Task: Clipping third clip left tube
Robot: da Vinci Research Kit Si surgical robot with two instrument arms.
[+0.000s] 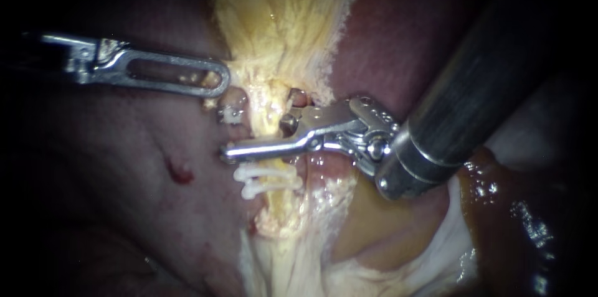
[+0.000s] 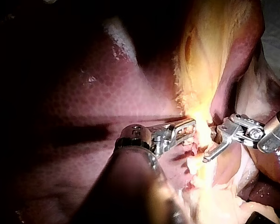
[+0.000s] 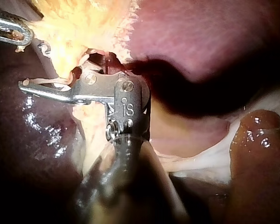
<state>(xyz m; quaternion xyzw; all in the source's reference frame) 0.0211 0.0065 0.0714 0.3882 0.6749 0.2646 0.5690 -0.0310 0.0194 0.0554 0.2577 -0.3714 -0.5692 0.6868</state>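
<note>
Spanning the field beneath both instruments, the liver point(image 1: 112, 222) forms the dark red background. A broad band of yellow tissue point(image 1: 280, 17) lies beyond the two pincers and narrows as it runs toward them.

The right instrument point(image 1: 255, 138) enters on a thick dark shaft. Its pincer stands open at a moderate width, with one long arm on each side of the left tube point(image 1: 269, 124). The tube crosses the gap between the arms, and no closure on it is visible.

The left instrument point(image 1: 218, 82) is the more slender of the two, with a windowed arm facing the endoscope. It lies beside the right pincer, on the far side of the tube from the right shaft. Its pincer is closed on the edge of the yellow tissue, and yellow flecks show through the window.

Two white clips sit across the left tube just in front of the right pincer's long arm. The nearer clip point(image 1: 268, 172) almost touches that arm, and the farther clip point(image 1: 265, 190) lies just beside the first.
</note>
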